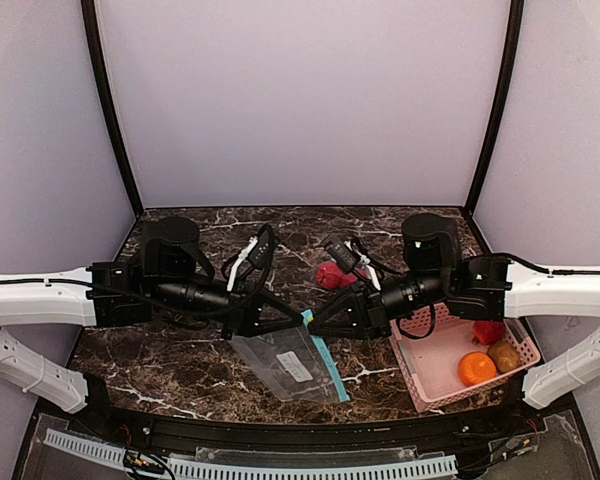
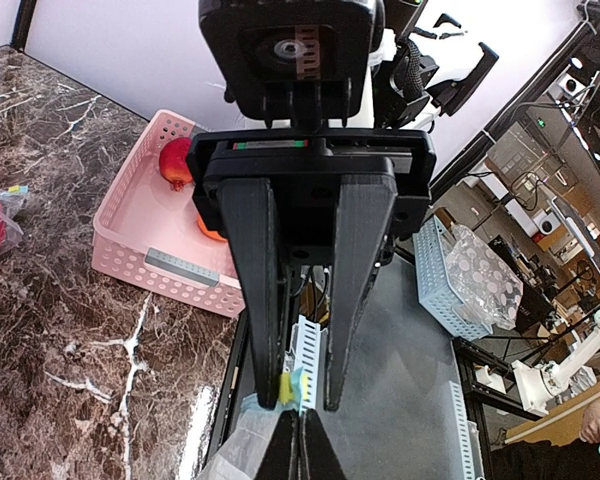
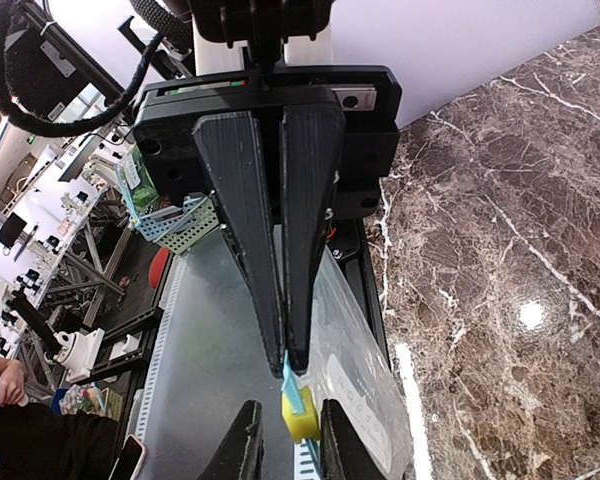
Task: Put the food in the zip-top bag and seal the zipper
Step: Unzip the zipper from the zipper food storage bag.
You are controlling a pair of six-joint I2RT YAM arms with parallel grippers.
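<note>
- basket (image 1: 435,365) stands right of the bag (image 1: 285,362); in it lie a red fruit (image 1: 488,332), an orange fruit (image 1: 476,368) and a brown one (image 1: 504,354), close together at its far end
- bag hangs from the left gripper, with a blue strip (image 1: 325,360) along its right side
- loose red fruit (image 1: 330,275) lies beyond the bag, partly behind the right arm's cables
- both arms meet over the bag's far corner
- left gripper (image 2: 305,400) is pinched onto the blue strip at that corner; right gripper (image 3: 285,362) is open around the yellow slider just beside it, tip to tip
- basket fruits lie well right of both grippers; the loose one is near
</note>
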